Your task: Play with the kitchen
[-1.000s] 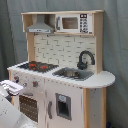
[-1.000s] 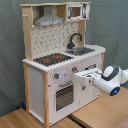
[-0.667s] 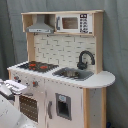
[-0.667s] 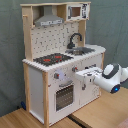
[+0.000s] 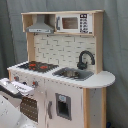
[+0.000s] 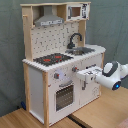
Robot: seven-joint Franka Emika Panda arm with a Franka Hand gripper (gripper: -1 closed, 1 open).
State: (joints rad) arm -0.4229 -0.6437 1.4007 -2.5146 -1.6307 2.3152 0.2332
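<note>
claw (image 6: 80, 76) edged closer, at the kitchen (image 6: 47, 70) front, below knobs (image 6: 56, 76)

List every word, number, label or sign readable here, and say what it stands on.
No text can be read in either exterior view.
Microwave keypad: marks too blurred to read.
Knobs on the kitchen front: no legible markings.
Robot arm: no legible label.

Kitchen (image 5: 65, 95): white body, light-wood frame. Hob (image 5: 36, 65) black with red rings. Faucet (image 5: 85, 59) black; sink (image 5: 74, 74) silver. Hood (image 6: 49, 21) grey. Microwave (image 5: 74, 23) white, dark window. Backsplash (image 5: 62, 50) pale with brick-tile pattern. Robot arm (image 6: 114, 75) white, blue glow near joint. Backdrop (image 6: 11, 60) grey-green. Tabletop (image 6: 107, 112) light wood.
</note>
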